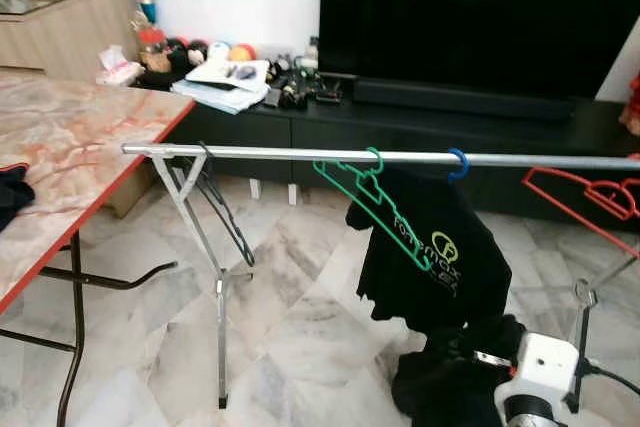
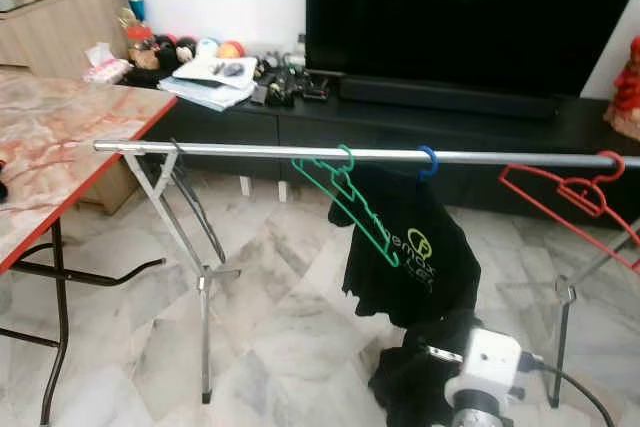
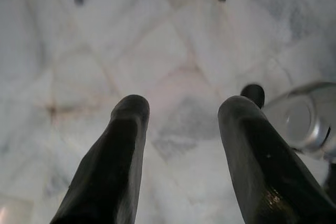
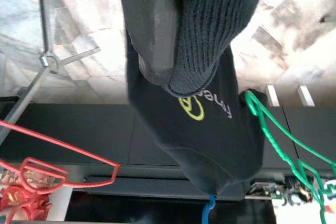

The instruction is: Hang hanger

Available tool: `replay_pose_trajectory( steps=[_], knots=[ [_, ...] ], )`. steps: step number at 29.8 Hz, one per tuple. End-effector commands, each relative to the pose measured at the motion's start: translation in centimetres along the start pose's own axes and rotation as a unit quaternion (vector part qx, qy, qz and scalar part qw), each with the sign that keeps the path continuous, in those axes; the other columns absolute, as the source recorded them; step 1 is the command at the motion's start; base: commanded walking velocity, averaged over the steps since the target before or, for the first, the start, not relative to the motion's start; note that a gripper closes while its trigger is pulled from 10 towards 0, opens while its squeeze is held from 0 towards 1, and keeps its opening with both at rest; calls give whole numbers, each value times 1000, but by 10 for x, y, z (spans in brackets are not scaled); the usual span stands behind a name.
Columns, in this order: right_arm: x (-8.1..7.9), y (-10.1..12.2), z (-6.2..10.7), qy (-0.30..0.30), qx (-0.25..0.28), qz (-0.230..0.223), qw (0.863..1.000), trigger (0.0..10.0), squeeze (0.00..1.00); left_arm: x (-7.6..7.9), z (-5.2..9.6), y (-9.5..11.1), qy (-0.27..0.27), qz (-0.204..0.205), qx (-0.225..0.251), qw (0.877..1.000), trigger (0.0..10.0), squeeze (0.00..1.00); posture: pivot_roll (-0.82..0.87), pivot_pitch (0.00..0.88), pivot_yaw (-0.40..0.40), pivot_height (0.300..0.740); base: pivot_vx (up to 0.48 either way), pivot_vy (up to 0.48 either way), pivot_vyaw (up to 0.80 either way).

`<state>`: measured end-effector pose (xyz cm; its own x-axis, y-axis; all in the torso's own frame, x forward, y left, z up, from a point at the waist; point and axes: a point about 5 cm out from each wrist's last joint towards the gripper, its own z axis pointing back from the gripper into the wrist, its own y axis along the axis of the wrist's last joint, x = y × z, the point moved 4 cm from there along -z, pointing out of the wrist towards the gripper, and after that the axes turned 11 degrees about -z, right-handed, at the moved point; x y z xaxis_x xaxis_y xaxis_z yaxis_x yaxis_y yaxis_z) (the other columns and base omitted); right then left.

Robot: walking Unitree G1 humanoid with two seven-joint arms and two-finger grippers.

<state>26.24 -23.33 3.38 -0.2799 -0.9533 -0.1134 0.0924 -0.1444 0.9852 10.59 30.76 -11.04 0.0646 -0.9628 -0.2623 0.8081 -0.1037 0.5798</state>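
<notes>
The blue hanger (image 1: 457, 163) already hooks over the rail (image 1: 300, 154), just right of the green hanger (image 1: 375, 202), and the black shirt (image 1: 430, 247) on it droops below the rail toward the floor. The right gripper (image 4: 178, 40) sits beneath the rail at the shirt's lower hem, its fingers clenched on a fold of the dark cloth, so the garment runs upward from the jaws to the hook, its long axis near vertical and leaning left of the wrist. The right arm is plainly the nearer one; the left gripper (image 3: 181, 145) hangs released over the marble floor, away from the rail. A red hanger (image 1: 590, 197) hangs farther right along the rail and a dark hanger (image 1: 222, 209) near its left end. The coming move likely turns on letting go downward, clear of the rail
</notes>
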Motion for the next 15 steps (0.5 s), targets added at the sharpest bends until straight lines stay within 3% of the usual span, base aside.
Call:
replay_pose_trajectory(
  steps=[1,2,4,5,6,11,12,15],
  knots=[
    [5,6,0,-1,7,7,1000,10000,0,-2,1,1,13,-26,6,1000,10000,0,-12,0,-31,740,0,0,0],
    [6,10,-2,0,9,7,1000,10000,0,4,-14,57,27,-56,91,994,10000,0,-9,0,-37,740,0,0,0],
    [6,13,-4,4,9,7,1000,10000,0,17,-20,131,28,-80,201,976,10000,0,6,0,-43,740,0,0,0],
    [6,13,-4,4,9,7,1000,10000,0,17,-20,131,28,-80,201,976,10000,0,6,0,-43,740,0,0,0],
    [5,13,-5,11,6,10,1000,10000,0,23,-14,155,22,-78,255,964,10000,0,5,0,-47,740,0,0,0],
    [5,13,-5,18,3,8,1000,10000,0,39,10,188,2,-66,354,933,10000,0,16,0,-49,740,0,0,0],
    [4,12,-4,20,1,7,1000,10000,0,49,20,198,-9,-53,381,923,10000,0,22,0,-46,740,0,0,0],
    [2,10,-1,24,-4,6,1000,10000,0,61,32,200,-12,-54,394,917,10000,0,19,0,-33,740,0,0,0]
  ],
)
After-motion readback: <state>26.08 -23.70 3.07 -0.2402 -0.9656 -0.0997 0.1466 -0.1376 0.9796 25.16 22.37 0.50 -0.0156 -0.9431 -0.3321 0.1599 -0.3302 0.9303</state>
